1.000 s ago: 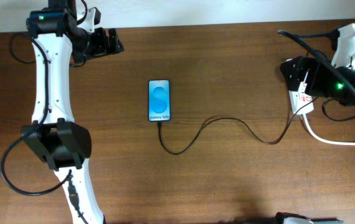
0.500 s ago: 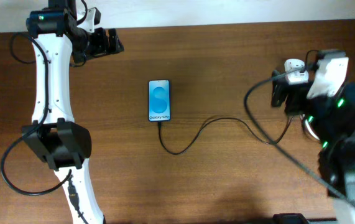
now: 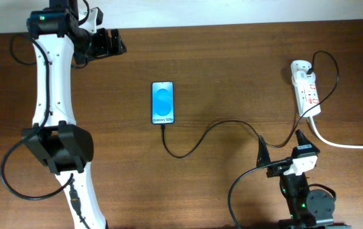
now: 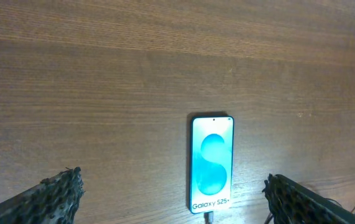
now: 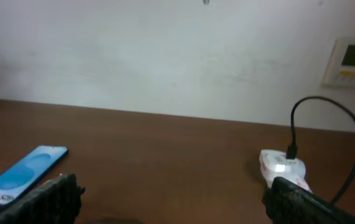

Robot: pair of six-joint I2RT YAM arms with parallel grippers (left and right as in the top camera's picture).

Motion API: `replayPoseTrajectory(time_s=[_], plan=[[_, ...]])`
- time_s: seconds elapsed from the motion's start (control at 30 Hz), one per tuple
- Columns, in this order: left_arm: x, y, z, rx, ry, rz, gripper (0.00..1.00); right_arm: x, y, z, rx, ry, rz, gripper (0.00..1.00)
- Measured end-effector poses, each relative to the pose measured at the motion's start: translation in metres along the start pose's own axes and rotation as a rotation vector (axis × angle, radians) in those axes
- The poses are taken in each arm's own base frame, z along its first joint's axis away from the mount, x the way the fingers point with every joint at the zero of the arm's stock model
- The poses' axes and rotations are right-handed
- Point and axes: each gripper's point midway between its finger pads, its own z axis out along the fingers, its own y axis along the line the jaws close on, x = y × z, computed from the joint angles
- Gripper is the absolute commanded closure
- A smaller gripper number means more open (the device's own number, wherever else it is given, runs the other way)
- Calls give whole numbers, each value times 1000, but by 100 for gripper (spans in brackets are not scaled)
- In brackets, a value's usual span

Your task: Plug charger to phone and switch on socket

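Observation:
The phone lies flat mid-table with its blue screen up. It also shows in the left wrist view and the right wrist view. The charger cable meets the phone's bottom edge, snakes right and loops up to a black plug seated in the white socket. The socket also shows in the right wrist view. My left gripper is open and empty at the far left, well away from the phone. My right gripper is open and empty near the front, below the socket and over the cable.
The socket's thick white cord runs off the right edge of the table. My left arm stretches along the left side. A white wall stands behind the table's far edge.
My right arm has pulled away from the socket at the back right and now sits near the front edge. The socket is uncovered. The left arm, phone and cable have not moved.

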Motion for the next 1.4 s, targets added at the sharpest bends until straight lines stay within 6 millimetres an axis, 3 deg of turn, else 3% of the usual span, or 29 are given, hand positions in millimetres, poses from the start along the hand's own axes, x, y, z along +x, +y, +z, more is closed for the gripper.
replayPoseTrajectory(time_s=[0.07,0.13,0.73,0.83,0.9,0.93,0.97,1.0,1.07,1.1,1.13,1.17,1.2,1.4], plan=[[0,0,0,0,0,0,1,6,0,1,0,11,1,2],[0,0,0,0,0,0,1,35,1,2,-2,94,6,2],[5,2,1,-7,9,-3,1,34,1,2,-2,90,6,2],[32,6,-3,-24,-21,7,1,34,1,2,-3,89,6,2],[35,2,-17,-20,-186,64,1,34,1,2,-3,89,6,2],[62,0,-34,-28,-243,84,1,34,1,2,-3,89,7,2],[65,-2,-46,-35,-346,119,1,34,1,2,-4,88,6,2],[95,1,-59,-64,-403,131,0,34,1,2,-3,88,6,2],[112,6,-72,-98,-537,163,1,34,1,2,-4,87,6,2],[139,10,-78,-120,-599,191,1,34,1,2,-4,88,6,2],[139,8,-85,-126,-682,228,1,34,1,2,-4,89,6,2],[161,9,-91,-143,-741,272,1,34,1,2,-4,89,7,1],[167,8,-97,-149,-800,308,1,34,1,2,-4,88,6,2],[231,13,-82,-207,-1034,543,1,34,1,2,-4,86,6,2]])
